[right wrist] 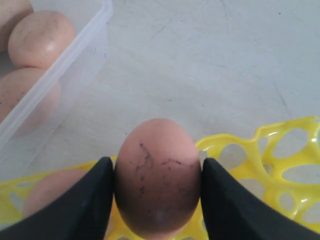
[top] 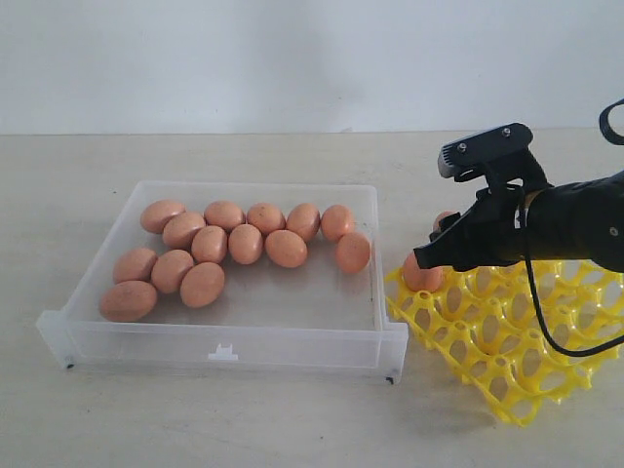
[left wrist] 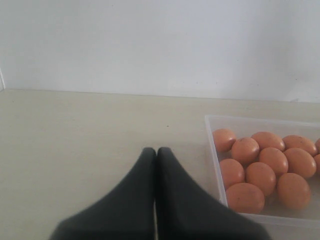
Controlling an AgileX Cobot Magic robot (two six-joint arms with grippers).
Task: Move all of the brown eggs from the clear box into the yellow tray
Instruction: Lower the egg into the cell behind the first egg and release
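Item one: the black left gripper point(left wrist: 155, 152), which we find above the bare beige tabletop point(left wrist: 75, 140) near the box, its jaws pressed together on nothing.

Item two: the shallow, square clear plastic box point(top: 224, 343), resting on that tabletop. We count fourteen oval reddish-brown eggs point(top: 245, 244) lying loose in its back and left portions, many touching.

Item three: the bright yellow plastic lattice egg tray point(top: 507, 375), just right of the box. One brown egg point(top: 421, 276) sits in the corner cup nearest the box.

Item four: the black right gripper point(right wrist: 157, 162), clamped on a speckled brown egg point(right wrist: 157, 180) beside that seated one, over the tray's edge. We cannot tell whether it touches a cup.
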